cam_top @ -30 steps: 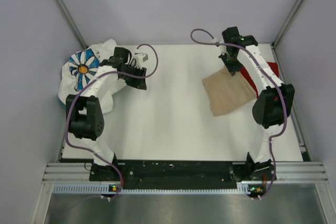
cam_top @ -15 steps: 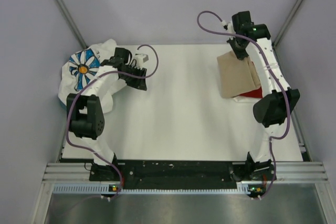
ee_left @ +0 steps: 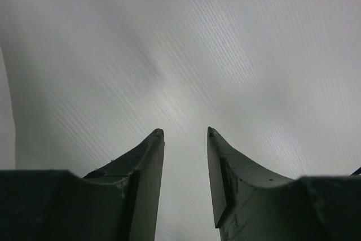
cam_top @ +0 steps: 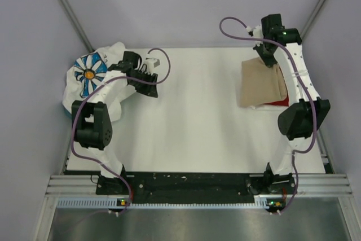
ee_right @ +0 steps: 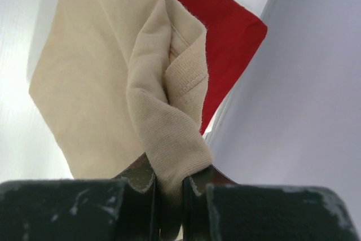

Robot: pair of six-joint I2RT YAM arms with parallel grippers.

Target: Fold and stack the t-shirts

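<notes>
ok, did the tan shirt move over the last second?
Yes: pinched by the right end effector, the tan shirt slid toward the table's far right corner, onto the red shirt.

White tabletop, pale lilac walls, aluminium rail along near edge, even light

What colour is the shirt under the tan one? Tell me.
Red shirt, beneath the tan shirt; right wrist view shows it best.
</notes>
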